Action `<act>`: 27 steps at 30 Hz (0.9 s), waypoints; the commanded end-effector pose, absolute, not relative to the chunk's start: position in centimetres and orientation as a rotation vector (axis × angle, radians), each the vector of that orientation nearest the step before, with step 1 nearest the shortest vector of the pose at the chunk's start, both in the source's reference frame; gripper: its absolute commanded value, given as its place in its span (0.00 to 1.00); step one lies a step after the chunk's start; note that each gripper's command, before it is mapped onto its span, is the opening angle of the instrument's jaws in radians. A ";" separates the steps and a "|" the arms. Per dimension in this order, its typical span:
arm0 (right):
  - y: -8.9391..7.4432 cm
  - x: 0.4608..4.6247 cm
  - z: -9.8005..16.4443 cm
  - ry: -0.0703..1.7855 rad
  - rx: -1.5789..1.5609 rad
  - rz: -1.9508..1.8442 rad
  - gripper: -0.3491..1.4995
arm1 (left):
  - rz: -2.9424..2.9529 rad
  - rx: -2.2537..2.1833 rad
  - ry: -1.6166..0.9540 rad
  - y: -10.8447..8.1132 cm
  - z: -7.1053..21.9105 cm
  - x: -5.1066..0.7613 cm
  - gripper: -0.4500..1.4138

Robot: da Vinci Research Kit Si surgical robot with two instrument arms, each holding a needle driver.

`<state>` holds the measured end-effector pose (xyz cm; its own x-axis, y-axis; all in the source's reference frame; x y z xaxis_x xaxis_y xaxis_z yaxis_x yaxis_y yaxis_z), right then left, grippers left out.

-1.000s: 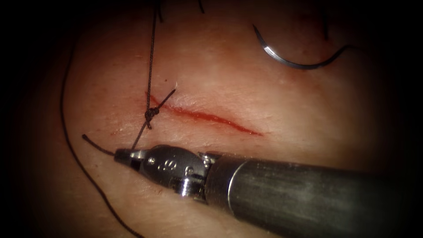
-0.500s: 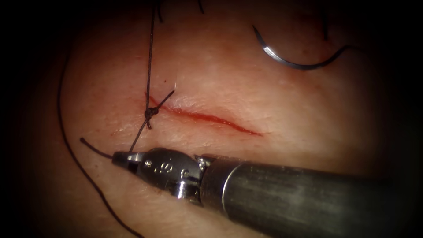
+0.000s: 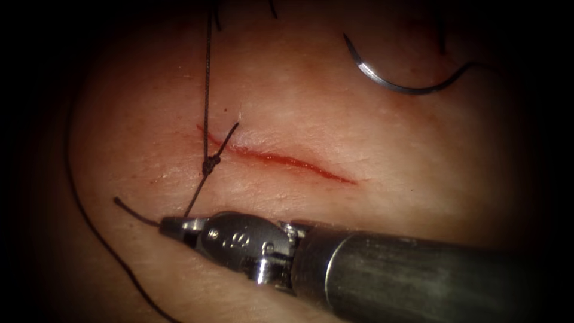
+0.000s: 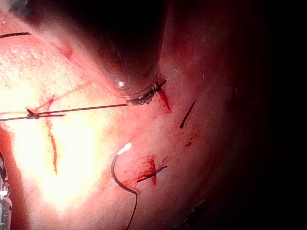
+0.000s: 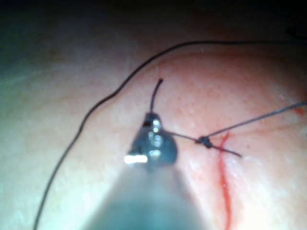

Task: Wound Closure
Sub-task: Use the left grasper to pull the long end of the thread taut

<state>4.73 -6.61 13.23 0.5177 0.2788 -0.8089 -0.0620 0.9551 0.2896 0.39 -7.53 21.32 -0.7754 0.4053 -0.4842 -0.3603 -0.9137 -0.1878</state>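
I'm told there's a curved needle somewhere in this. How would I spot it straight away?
Find the red cut running across the pale tissue in the endoscope view, then look up and to its right. There the needle lies loose on the surface, held by no tool. It is a smooth, shiny metal arc, stiffer and brighter than the thin dark thread around it.

Your inventory: curved needle [image 3: 388, 81], lying free on tissue [image 3: 359, 137] above the cut's [image 3: 287, 160] right end. Dark thread [image 3: 206, 78], knot [image 3: 209, 164] at cut's left end, tail in right hand [image 3: 170, 226].
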 end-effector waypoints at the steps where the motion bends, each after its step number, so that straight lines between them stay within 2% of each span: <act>1: -6.6 4.71 13.2 1.014 0.238 0.213 0.17 | 2.628 -0.753 -0.133 -7.6 21.3 0.33 0.00; 4: -6.6 4.60 13.2 1.028 0.227 0.225 0.46 | 2.629 -0.763 -0.154 -7.6 21.2 0.31 0.00; 6: -6.6 4.54 13.2 1.027 0.232 0.233 0.69 | 2.627 -0.771 -0.167 -7.6 21.1 0.31 0.00; 7: -6.5 4.52 13.2 1.029 0.236 0.239 0.77 | 2.625 -0.777 -0.177 -7.6 21.1 0.30 0.00; 9: -6.5 4.48 13.1 1.028 0.238 0.253 0.87 | 2.624 -0.779 -0.185 -7.7 21.0 0.31 0.00; 19: -6.7 4.31 12.9 1.033 0.273 0.277 0.99 | 2.629 -0.784 -0.192 -7.7 20.9 0.30 0.00; 23: -6.6 3.98 12.8 1.044 0.339 0.289 0.99 | 2.629 -0.810 -0.200 -7.7 20.8 0.29 0.00; 27: -6.4 3.55 12.7 1.050 0.381 0.283 0.94 | 2.619 -0.838 -0.207 -7.7 20.7 0.29 0.00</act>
